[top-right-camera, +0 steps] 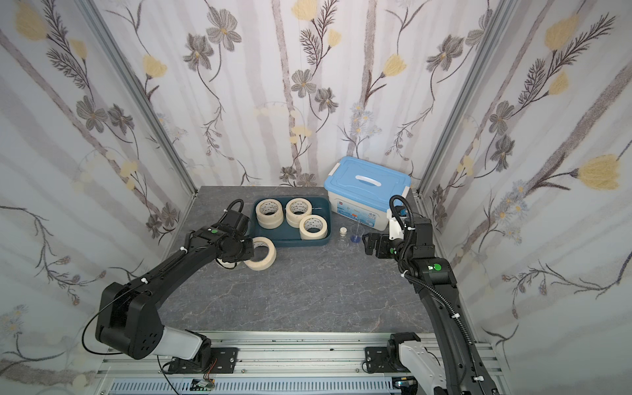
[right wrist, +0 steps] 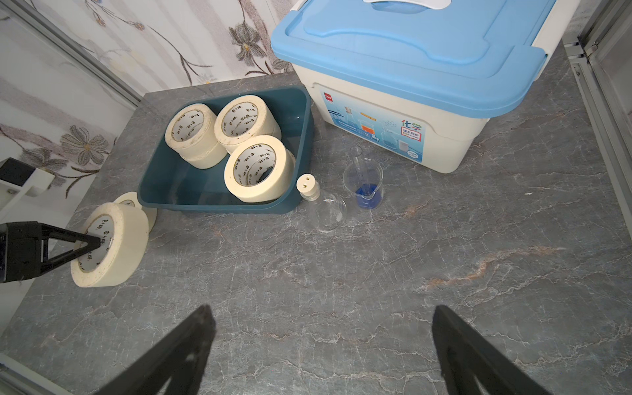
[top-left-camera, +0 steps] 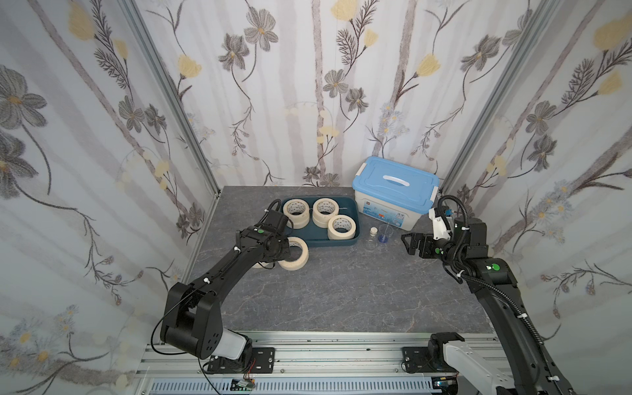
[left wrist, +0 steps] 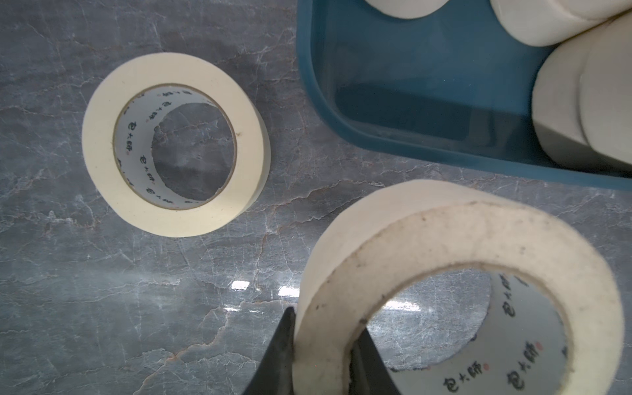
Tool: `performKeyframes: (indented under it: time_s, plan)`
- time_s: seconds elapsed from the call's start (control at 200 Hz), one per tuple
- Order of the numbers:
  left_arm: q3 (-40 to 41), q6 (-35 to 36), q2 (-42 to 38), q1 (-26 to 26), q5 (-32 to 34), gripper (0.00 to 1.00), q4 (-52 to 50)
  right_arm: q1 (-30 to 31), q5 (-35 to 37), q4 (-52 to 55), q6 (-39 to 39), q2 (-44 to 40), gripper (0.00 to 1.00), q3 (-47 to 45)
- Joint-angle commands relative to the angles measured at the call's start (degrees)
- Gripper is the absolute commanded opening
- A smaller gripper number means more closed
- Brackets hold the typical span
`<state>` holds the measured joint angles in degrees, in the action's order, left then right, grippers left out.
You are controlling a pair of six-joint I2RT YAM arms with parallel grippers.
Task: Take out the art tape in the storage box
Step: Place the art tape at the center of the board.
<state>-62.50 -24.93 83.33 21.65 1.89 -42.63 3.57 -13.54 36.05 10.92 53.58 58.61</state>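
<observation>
Grip on one roll of art tape beside the storage box. The left gripper (left wrist: 325, 359) is nearly closed and pinches the wall of the held roll (left wrist: 444, 236), with one finger inside the printed core and the other against the outer face. In a top view the held roll (top-left-camera: 298, 254) stands tilted at 7 o'clock of the storage box (top-left-camera: 316, 236), just beside its corner. Whether its lower rim touches the surface (top-left-camera: 342, 290) cannot be told. A loose roll (left wrist: 99, 136) lies flat on the surface near the held roll, apart from it and outside the box. Three stacks of tape (right wrist: 244, 121) stand in the box, and the floor nearest the held roll is bare.

The right gripper (right wrist: 321, 342) is spread wide and holds nothing. It hovers at 3 o'clock of the box, well apart, beyond a stoppered flask (right wrist: 326, 212) and a beaker (right wrist: 364, 186) of blue liquid. A white tub (top-left-camera: 393, 201) stands at 2 o'clock of the box.

In both top views the left arm (top-left-camera: 239, 260) covers the gripper's fingers and almost all of the loose roll. The right wrist view shows only a sliver of the loose roll behind the held one. The left wrist view cuts off the box, the stacks and the held roll at its edges. The number of rolls per stack is hard to make out.
</observation>
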Motion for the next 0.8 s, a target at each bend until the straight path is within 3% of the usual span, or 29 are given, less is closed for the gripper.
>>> performKeyframes:
  time_s: [0.0, 0.794]
  plan:
    - [1.41, -1.45, -0.29, -0.03, 0.50, 0.18, 1.39, 0.03, -0.52, -0.44, 0.16, 0.34, 1.00, 0.67]
    - [2.63, -1.62, 11.29, -2.01, -0.41, 0.16, 8.68, 0.16, -0.30, -0.43, -0.02, 0.65, 1.00, 0.98]
